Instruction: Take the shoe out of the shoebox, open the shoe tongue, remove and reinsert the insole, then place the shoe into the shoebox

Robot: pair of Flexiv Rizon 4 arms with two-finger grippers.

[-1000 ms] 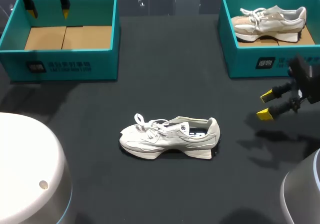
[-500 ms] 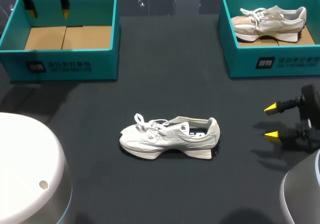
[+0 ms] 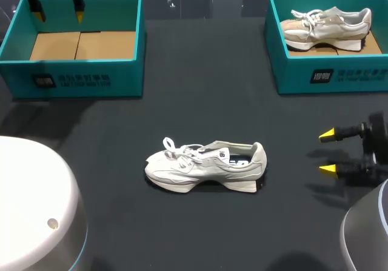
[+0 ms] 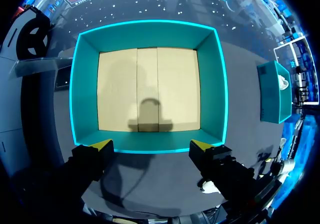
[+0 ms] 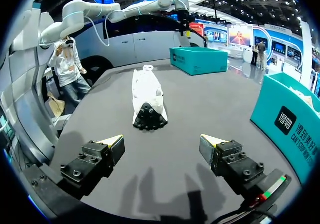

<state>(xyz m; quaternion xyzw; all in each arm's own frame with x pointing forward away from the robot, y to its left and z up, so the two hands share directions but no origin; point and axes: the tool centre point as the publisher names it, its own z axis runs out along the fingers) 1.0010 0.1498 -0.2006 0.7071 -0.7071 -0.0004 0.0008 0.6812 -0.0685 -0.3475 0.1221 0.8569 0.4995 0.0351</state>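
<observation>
A pale grey shoe [image 3: 205, 167] stands on its sole in the middle of the black table, laces toward the left; the right wrist view shows the same shoe [image 5: 147, 98] heel-first, well ahead of the fingers. My right gripper [image 3: 328, 153] hovers open and empty to the right of it, low over the table, with its yellow tips pointing left. My left gripper [image 3: 58, 10] hangs open over the far rim of the empty teal shoebox [image 3: 73, 70] at the back left. From the left wrist, that shoebox [image 4: 148, 36] shows a bare cardboard floor beneath my open left gripper [image 4: 152, 145].
A second teal shoebox [image 3: 321, 76] at the back right holds another pale shoe [image 3: 327, 26]. Its side wall [image 5: 292, 116] stands close beside my right gripper. A white robot base [image 3: 33, 204] fills the front left corner.
My right gripper has dropped toward the front of the table and turned, so its tips now stand one above the other. The shoe and the left arm have not moved.
</observation>
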